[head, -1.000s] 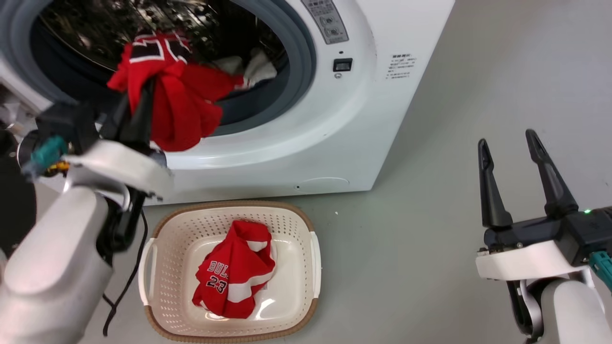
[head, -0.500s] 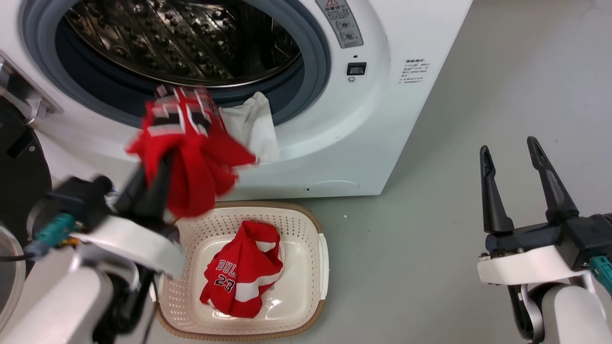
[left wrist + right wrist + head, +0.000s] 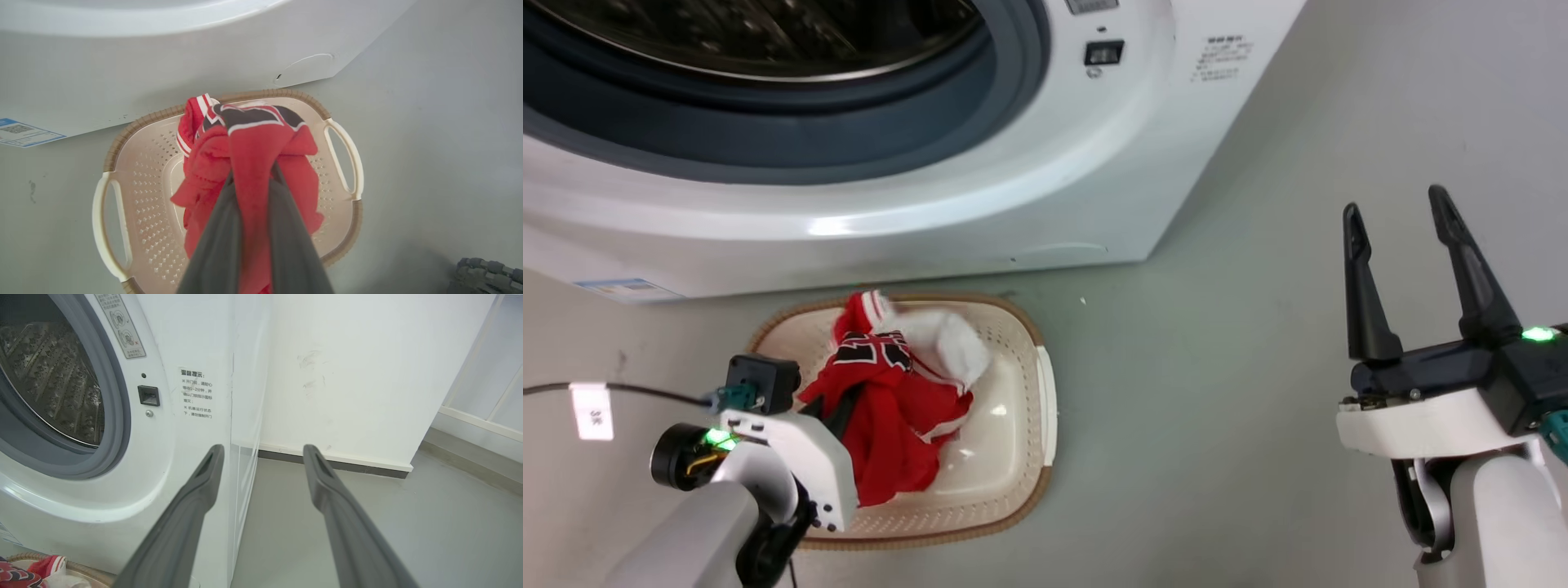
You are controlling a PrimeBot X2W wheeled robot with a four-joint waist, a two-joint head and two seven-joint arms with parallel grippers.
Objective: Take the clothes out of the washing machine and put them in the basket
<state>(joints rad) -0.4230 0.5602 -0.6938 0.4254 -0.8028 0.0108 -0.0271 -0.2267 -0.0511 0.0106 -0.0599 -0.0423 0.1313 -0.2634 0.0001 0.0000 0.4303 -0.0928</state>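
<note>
Red jersey [image 3: 253, 134], hanging from the washing machine [image 3: 980, 204] a second ago, now sits low in the basket [image 3: 135, 163], left gripper [image 3: 253, 171] clamped on it. Release looks next. Meanwhile the right gripper [image 3: 1395, 200] is spread wide, holding nothing.

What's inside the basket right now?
Bunched red jerseys and some white fabric, with the left gripper shut on the jerseys. The basket floor beneath them is covered.
</note>
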